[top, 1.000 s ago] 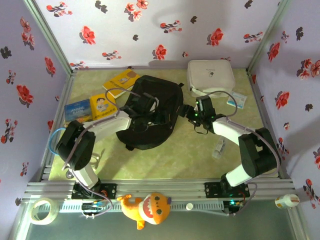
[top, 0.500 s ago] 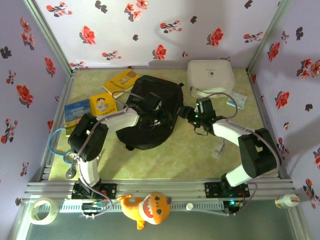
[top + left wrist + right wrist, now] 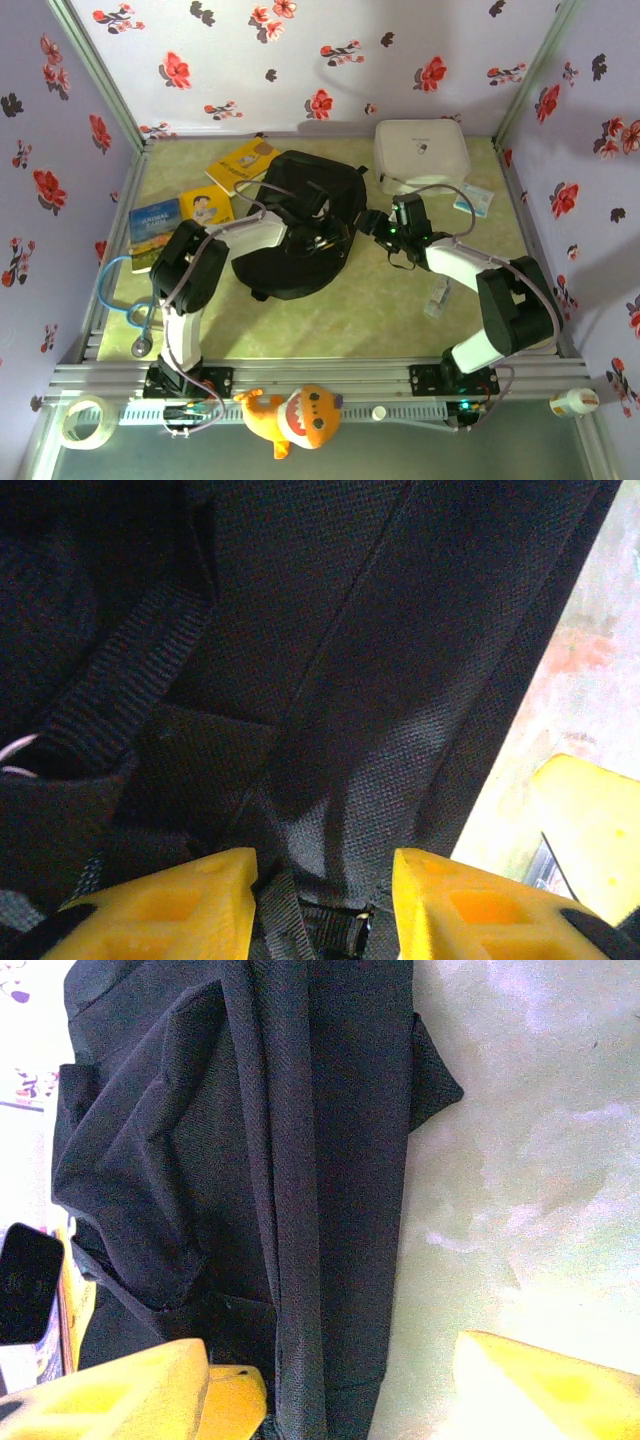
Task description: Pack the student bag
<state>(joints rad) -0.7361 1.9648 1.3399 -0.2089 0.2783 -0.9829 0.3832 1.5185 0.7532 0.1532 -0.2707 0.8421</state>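
Backpack work, opening stage by my reading. The student bag (image 3: 290, 258) lies slumped at mid-table (image 3: 330, 320), books to its left and a white zip case (image 3: 422, 152) behind its right side.

Left gripper (image 3: 320, 218) sits low over the bag's upper panel. In its wrist view the yellow fingers (image 3: 165, 900) stand moderately apart, a webbing strip and small dark clasp lying in the gap, nothing pinched.

Right gripper (image 3: 376, 228) is at the bag's right edge. Its fingers (image 3: 125, 1385) are spread wide, a fabric seam running close by one finger and bare table by the other; it holds nothing.

Doing it well: the left should close squarely on the webbing or clasp, not on loose cloth. The right should take the seam edge first, since soft fabric will drag if unanchored.

Containers: no opening shows on the bag, so contents cannot be told. The case is shut. A yellow picture book (image 3: 245, 160), a blue book (image 3: 155, 222) and a second yellow book (image 3: 206, 207) lie outside, unpacked.
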